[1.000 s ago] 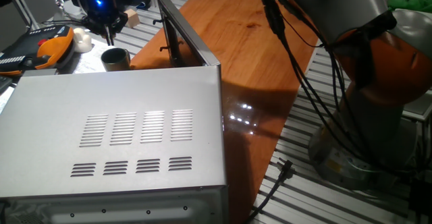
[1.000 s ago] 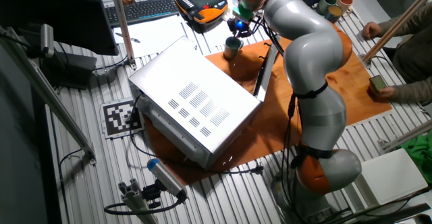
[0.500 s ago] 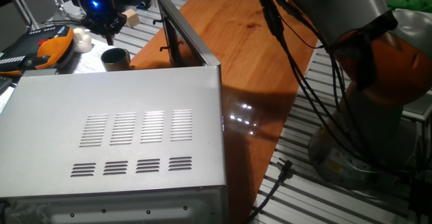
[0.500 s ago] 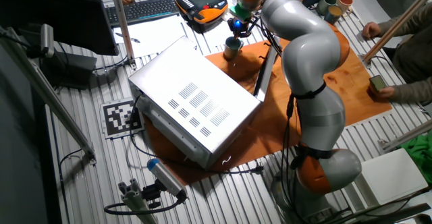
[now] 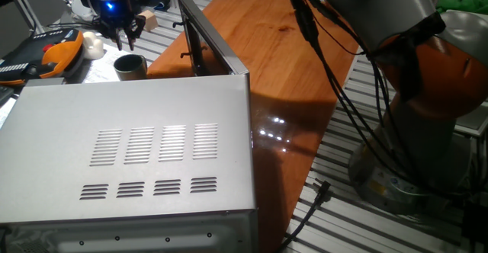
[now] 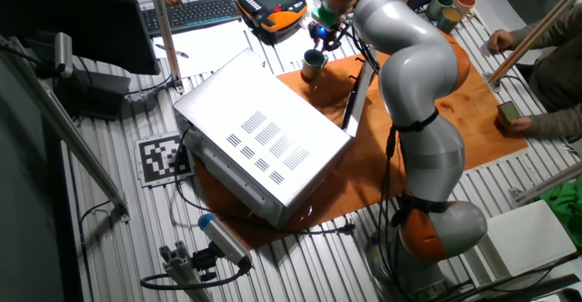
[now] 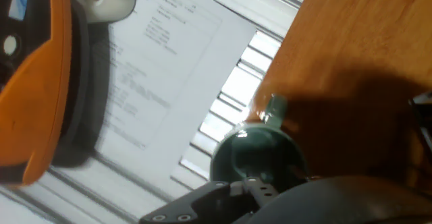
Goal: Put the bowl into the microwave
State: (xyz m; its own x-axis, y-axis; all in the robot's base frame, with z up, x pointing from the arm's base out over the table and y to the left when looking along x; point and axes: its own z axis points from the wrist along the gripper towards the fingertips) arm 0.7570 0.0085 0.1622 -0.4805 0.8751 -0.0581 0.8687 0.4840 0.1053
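Note:
The bowl [image 5: 130, 66], small, round and dull green with a dark inside, stands on the corner of the wooden board just behind the microwave [image 5: 145, 154]. It also shows in the other fixed view [image 6: 314, 63] and at the bottom of the hand view [image 7: 256, 155]. The microwave [image 6: 259, 134] is a big silver box with vent slots on top, and its dark-framed door [image 5: 202, 36] stands open. My gripper [image 5: 126, 38] hangs a little above the bowl, fingers pointing down and apart, holding nothing. It also shows in the other fixed view [image 6: 319, 41].
An orange teach pendant [image 5: 57, 55] and a white lump [image 5: 91, 46] lie left of the bowl. A pale wooden cube [image 5: 147, 20] sits behind it. A printed sheet [image 7: 155, 69] lies beside the board [image 5: 282, 62]. A keyboard [image 6: 191, 11] and cups [image 6: 446, 2] are at the back.
My gripper has shifted slightly above the bowl. The bowl and the microwave door have not moved.

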